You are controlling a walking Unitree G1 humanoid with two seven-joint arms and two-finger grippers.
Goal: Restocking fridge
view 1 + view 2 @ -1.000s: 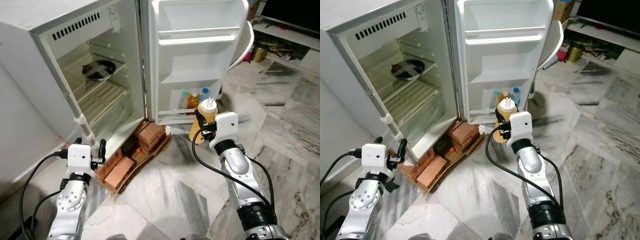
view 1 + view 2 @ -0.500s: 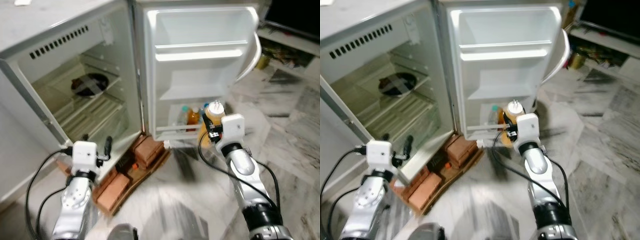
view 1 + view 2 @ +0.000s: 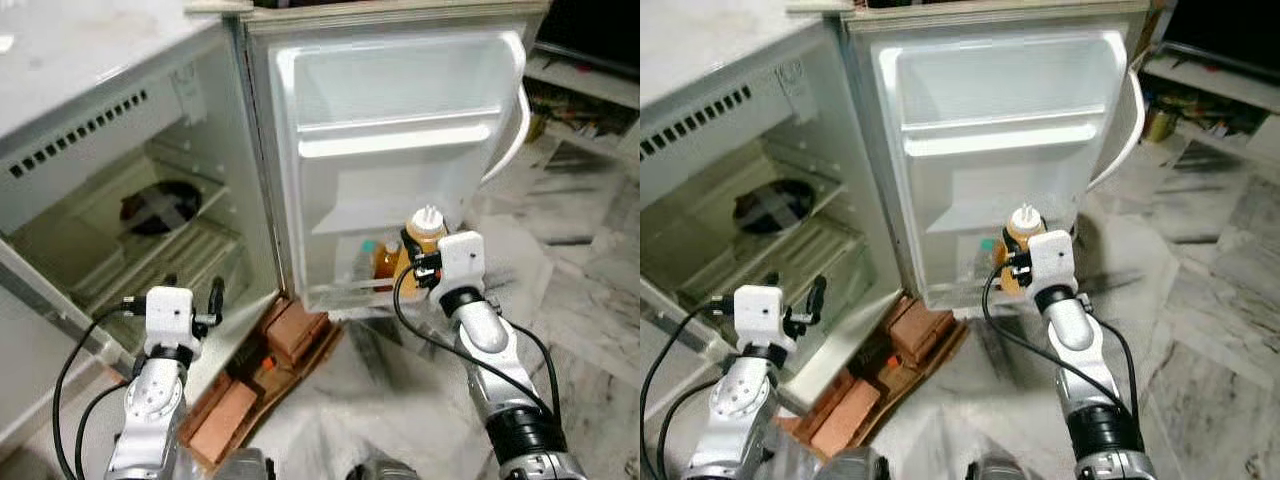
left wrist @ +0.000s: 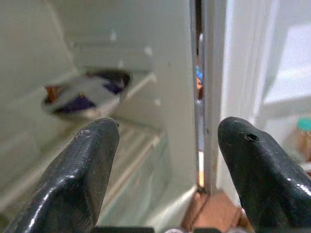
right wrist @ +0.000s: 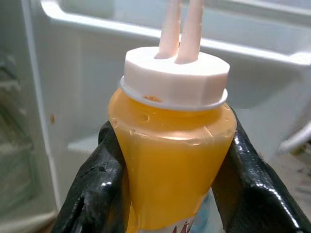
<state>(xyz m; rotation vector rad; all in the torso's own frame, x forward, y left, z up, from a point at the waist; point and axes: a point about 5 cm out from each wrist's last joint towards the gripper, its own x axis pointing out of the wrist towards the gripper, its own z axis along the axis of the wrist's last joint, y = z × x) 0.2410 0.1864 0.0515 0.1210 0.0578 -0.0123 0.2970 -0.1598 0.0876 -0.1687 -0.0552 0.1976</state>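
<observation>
Your right gripper (image 5: 170, 194) has its fingers clamped on the yellow sauce bottle (image 3: 420, 238), holding it upright just in front of the fridge door's (image 3: 400, 110) bottom shelf, near the bottles (image 3: 384, 262) there. Your left gripper (image 4: 165, 170) hangs wide open, holding nothing, before the open fridge (image 3: 120, 190)

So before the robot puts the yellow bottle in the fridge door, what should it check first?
1. Grip: the right gripper has its fingers pressed on both sides of the yellow bottle. Ok.
2. Bottle upright, white cap on top. Ok.
3. Fridge door wide open. Ok.
4. Room on the bottom door shelf: other bottles already stand there, and the gripper hides the free space. Cannot tell.
5. Bottle above the shelf rail: it sits in front of the shelf, its base hidden. Cannot tell.
6. Left gripper out of the way, open, low by the fridge body. Ok.
</observation>
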